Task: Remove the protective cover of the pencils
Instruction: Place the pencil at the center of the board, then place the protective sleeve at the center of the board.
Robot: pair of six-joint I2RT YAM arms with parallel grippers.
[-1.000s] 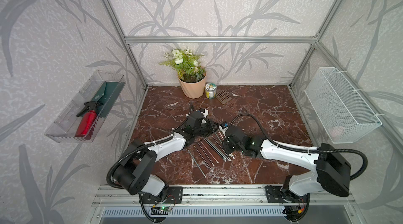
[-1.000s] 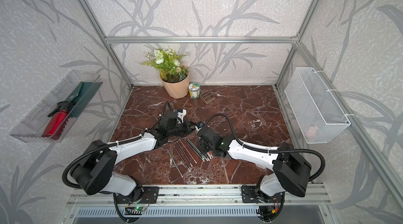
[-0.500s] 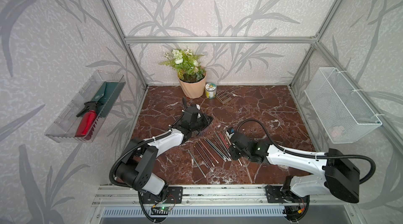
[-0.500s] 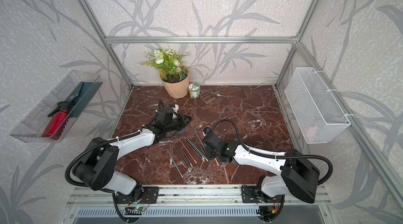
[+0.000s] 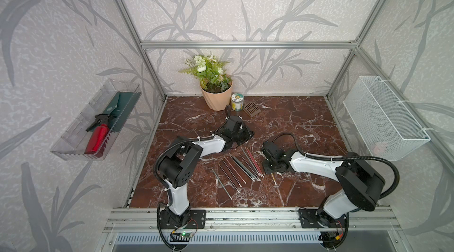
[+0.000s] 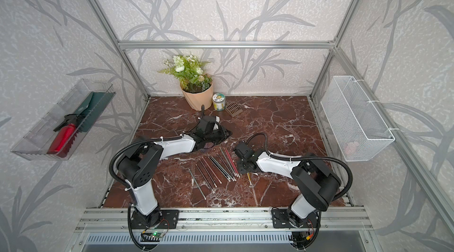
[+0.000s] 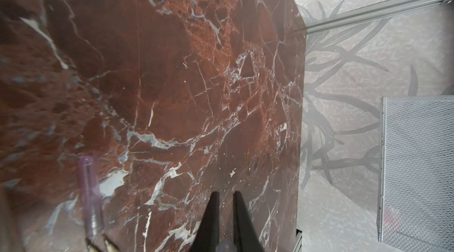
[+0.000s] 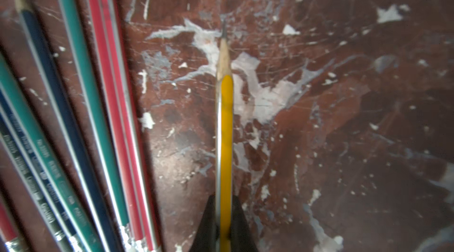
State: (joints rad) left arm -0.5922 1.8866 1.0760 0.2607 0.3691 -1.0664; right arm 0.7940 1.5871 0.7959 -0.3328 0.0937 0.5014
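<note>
Several pencils [image 5: 242,167] [image 6: 217,167] lie fanned out on the marble mid-table, erasers toward the front; the right wrist view shows them as green, red and dark barrels [image 8: 98,115]. My right gripper [image 5: 269,168] [image 8: 224,199] hangs just right of them, shut on a yellow pencil [image 8: 226,140] whose sharpened tip [image 8: 223,42] is bare. My left gripper [image 5: 250,134] [image 7: 225,193] is further back, shut on a small translucent protective cover [image 7: 226,247] deep between its fingers. Another purple cover [image 7: 88,189] shows beside it.
A flower pot [image 5: 216,98], a small tin [image 5: 237,102] and a brown slotted block [image 5: 251,109] stand at the back. A white wire basket [image 5: 383,118] hangs on the right wall. On the left wall is a clear tray [image 5: 73,145] with a red-handled tool.
The two grippers were close together over the pencils. They have pulled apart: the left one went back and slightly right, the right one came forward with the yellow pencil.
</note>
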